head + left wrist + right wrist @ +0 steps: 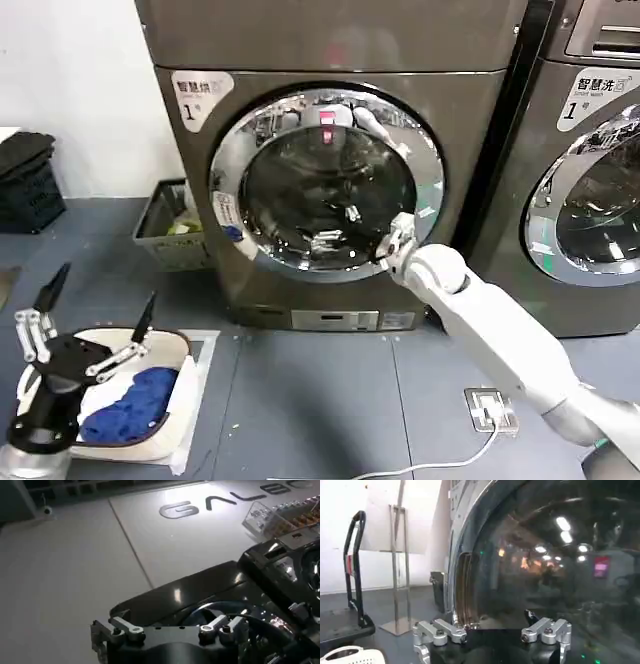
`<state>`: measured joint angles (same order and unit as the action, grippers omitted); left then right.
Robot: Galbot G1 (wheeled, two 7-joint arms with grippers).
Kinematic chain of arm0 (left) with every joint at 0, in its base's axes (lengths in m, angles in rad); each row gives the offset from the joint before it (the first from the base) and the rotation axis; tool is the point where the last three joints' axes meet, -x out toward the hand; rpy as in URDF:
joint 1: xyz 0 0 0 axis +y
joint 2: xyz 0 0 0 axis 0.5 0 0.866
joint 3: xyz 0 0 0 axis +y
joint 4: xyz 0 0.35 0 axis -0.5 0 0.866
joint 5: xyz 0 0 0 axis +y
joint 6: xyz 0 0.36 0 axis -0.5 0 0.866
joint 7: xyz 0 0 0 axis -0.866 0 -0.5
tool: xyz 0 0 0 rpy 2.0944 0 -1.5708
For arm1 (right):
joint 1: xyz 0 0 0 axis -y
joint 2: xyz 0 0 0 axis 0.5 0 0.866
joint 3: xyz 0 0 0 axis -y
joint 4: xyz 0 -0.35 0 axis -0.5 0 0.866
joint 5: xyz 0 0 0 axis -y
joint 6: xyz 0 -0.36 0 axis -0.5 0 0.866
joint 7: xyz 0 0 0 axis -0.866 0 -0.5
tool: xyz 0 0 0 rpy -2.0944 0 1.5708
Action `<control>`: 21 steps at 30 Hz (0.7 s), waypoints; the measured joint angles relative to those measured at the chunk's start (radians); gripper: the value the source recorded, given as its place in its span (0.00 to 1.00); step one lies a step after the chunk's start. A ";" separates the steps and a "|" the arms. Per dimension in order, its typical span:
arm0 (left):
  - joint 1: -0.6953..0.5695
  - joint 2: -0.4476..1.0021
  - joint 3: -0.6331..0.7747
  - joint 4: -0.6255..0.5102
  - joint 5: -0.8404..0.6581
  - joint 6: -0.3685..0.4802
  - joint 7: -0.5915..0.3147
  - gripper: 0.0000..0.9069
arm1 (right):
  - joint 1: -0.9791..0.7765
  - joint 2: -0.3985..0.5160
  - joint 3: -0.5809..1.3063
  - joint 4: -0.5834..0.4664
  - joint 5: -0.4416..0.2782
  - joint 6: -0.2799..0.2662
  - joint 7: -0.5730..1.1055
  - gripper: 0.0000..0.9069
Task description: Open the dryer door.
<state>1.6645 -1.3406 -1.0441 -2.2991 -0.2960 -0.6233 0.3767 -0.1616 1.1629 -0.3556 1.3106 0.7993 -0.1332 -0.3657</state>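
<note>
Left pincer (98,300) is parked low on the robot's left, fingers spread apart and pointing up, holding nothing. It hovers above a white basket (180,400) with a blue cloth (135,405) in it, on the floor. Idle.

Behind that, a small grey bin (160,228) sits against the machine's left side.

Centre: the dryer (330,150), with its round door (325,180) still closed, chrome ring flush against the front panel. Second machine (590,160) stands just to the right.

Right arm reaches across to the door's right edge; right pincer (397,243) sits at the chrome ring (457,575), low on the right side. In the right wrist view the fingers (440,632) stand apart, and the recessed grip slot (465,592) in the ring is just ahead of them. No contact visible yet.

Handling, as a judgement: door is rigid glass and metal, hinged on the right, probably latched, so it needs a firm pull before it releases, then swings light. Chrome and glass are slippery; pinching the rim likely slips. Best hold is a finger hooked into the slot, pulling outward along the hinge arc. Risk: pincer skates off the ring.
</note>
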 joint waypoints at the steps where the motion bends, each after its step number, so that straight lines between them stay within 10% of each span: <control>1: 0.000 0.000 0.000 0.000 0.000 0.000 0.000 1.00 | 0.004 0.008 -0.004 -0.006 0.000 0.000 0.000 1.00; 21: -0.008 0.002 0.002 0.010 -0.001 -0.001 0.000 1.00 | 0.043 0.124 -0.043 -0.060 -0.002 -0.015 0.034 1.00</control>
<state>1.6566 -1.3388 -1.0424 -2.2889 -0.2972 -0.6246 0.3768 -0.1186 1.2869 -0.3987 1.2502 0.7968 -0.1487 -0.3313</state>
